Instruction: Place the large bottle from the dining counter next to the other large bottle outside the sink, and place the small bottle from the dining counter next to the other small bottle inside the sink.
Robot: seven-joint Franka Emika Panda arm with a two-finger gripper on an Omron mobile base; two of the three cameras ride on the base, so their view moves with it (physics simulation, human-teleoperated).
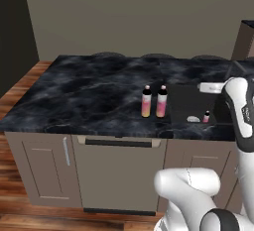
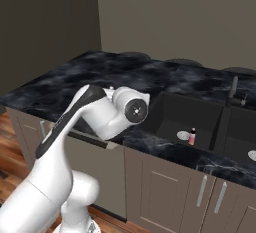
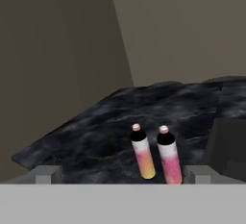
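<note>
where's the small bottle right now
The small bottle stands upright inside the sink, beside the round drain, seen at the right in the left base view; the two large bottles stand on the counter just outside the basin.

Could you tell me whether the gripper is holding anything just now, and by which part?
Nothing is held. The gripper is open, with the two tall pink-and-yellow bottles with dark shoulders standing free on the black marble counter.

Wood floor (image 1: 15,210) lower left of left base view. Beige cabinet doors (image 2: 165,192) with slim handles (image 2: 201,190) lower right of right base view. Plain grey-brown wall (image 1: 134,12) across top.
</note>
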